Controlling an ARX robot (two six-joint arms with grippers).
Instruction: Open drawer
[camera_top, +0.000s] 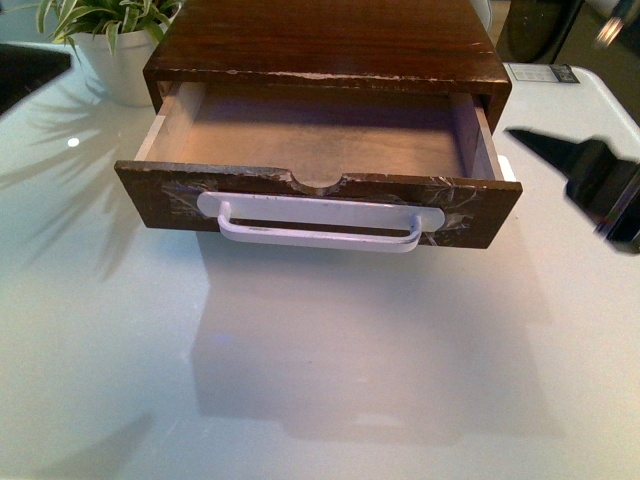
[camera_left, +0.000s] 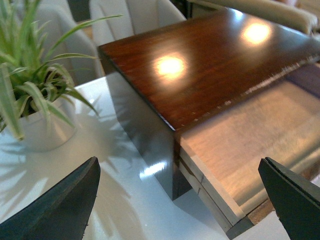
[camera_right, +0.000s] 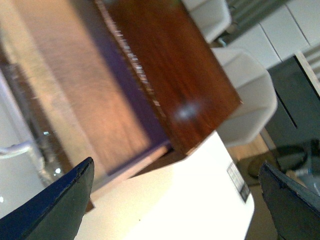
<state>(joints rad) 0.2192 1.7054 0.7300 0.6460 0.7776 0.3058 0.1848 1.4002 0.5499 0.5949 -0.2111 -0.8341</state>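
Observation:
The drawer (camera_top: 470, 215) is dark brown with a scuffed, notched front and stands pulled well out of its dark wooden cabinet (camera_top: 330, 40). Its pale wood inside (camera_top: 320, 135) is bare. A long white bar handle (camera_top: 320, 225) runs across its front. My right gripper (camera_top: 600, 180) hovers open to the right of the drawer, apart from it; its wrist view shows the drawer (camera_right: 65, 95) and cabinet top (camera_right: 170, 65) blurred beyond open jaws (camera_right: 177, 210). My left gripper (camera_left: 185, 205) is open off to the left of the drawer, apart from it, out of the front view.
A potted plant (camera_top: 110, 40) in a white pot stands at the cabinet's left on the glossy white table (camera_top: 300, 380). A small label (camera_top: 545, 73) lies on the table at the back right. White chairs (camera_right: 245, 100) stand beyond the table.

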